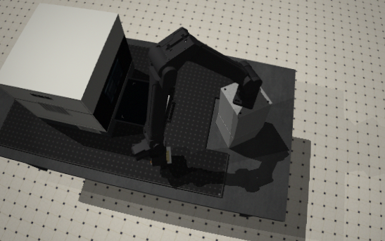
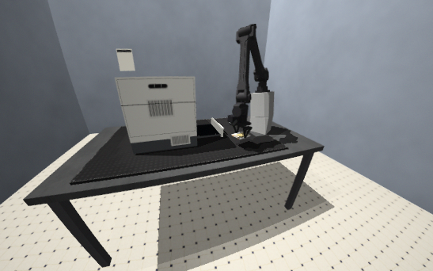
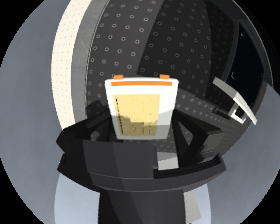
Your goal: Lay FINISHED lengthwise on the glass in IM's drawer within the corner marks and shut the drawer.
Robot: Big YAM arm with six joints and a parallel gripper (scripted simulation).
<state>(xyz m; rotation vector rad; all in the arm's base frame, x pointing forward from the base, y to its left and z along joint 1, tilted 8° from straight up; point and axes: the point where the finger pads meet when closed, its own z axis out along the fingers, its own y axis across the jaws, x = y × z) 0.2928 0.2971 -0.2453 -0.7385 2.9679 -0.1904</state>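
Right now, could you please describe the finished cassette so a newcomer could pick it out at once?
Start at the big white gel imager and follow its open drawer toward the arm. The cassette sits between the gripper fingers, just above the mat: a small yellowish slab with an orange edge, the only coloured thing there.

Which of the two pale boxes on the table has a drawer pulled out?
The larger, vented one, imager IM: its drawer juts toward the arm. The smaller box only carries the arm.

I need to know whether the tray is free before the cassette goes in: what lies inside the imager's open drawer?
The top view shows the drawer pulled out beside the imager, with dark glass and a faint corner mark. Nothing visible lies on it. The arm covers its right edge. The cassette sits between the gripper's fingers.
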